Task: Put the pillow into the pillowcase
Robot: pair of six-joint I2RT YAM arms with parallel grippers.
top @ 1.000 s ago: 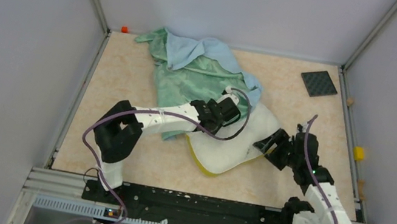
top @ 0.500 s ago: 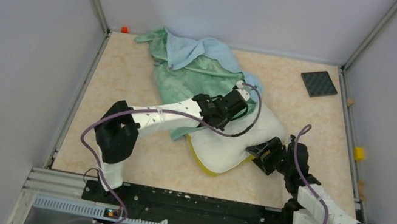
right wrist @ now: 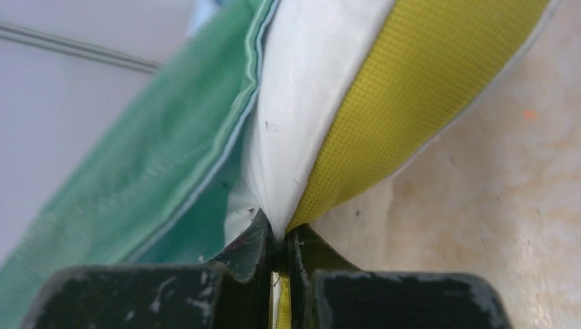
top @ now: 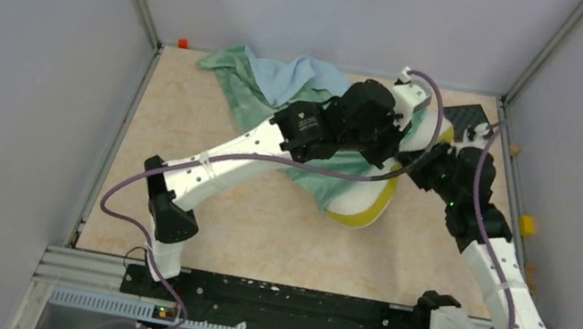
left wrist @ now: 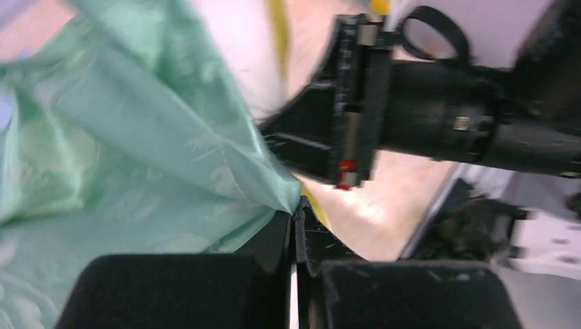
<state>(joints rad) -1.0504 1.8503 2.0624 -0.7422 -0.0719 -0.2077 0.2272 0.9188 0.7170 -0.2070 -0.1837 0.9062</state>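
The cream-white pillow (top: pixel 357 200) with its yellow band (top: pixel 367 218) is raised off the table at the back right, between the two arms. My right gripper (top: pixel 423 170) is shut on the pillow's side edge, where white face and yellow band (right wrist: pixel 411 89) meet at the right gripper (right wrist: pixel 279 236). My left gripper (top: pixel 390 148) is over the pillow, shut on a corner of the pillowcase (left wrist: pixel 137 137), pinched at the left gripper (left wrist: pixel 297 205). The pillowcase (top: pixel 256 90) trails back left, green side up with a blue fold (top: pixel 300 71). Green fabric (right wrist: pixel 151 178) lies against the pillow's white face.
A dark square mat (top: pixel 465 115) lies at the back right corner, partly under the right arm. A small orange piece (top: pixel 183 43) sits at the back left corner and a yellow one (top: pixel 527 226) on the right rail. Grey walls enclose the table.
Both arms have swung up and toward the back right, carrying pillow and pillowcase off the table's middle. The right gripper has shut on the pillow's side edge; the left shut on the fabric.
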